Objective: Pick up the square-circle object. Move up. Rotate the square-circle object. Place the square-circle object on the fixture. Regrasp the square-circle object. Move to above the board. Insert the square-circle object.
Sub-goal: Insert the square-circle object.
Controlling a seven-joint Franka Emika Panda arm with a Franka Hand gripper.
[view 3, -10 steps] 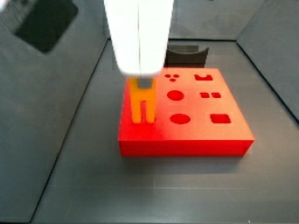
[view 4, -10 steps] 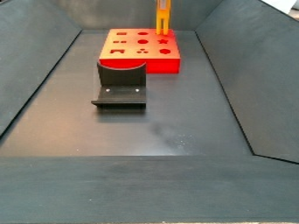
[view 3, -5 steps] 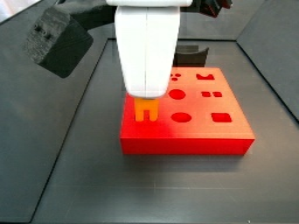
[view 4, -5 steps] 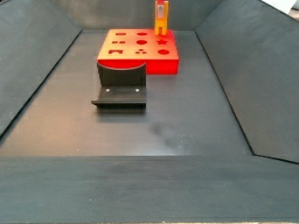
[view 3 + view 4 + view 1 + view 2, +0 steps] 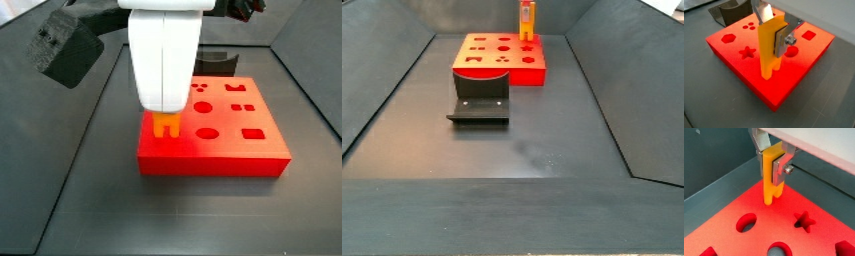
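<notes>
In both wrist views the gripper (image 5: 773, 31) clamps the square-circle object (image 5: 769, 50) upright, its lower end meeting the board (image 5: 801, 62), the fixture (image 5: 480, 95) standing well apart

You'll find no readable text, labels, brands or numbers: none on the board (image 5: 214, 128), the fixture (image 5: 480, 98), or the hand (image 5: 776, 35).

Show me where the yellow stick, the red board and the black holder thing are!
Square-circle object (image 5: 769, 50): wrist view, middle of the peg, clamped in the gripper (image 5: 774, 36).
Board (image 5: 227, 148): side view, bare top.
Fixture (image 5: 480, 87): side view, upright back.
</notes>
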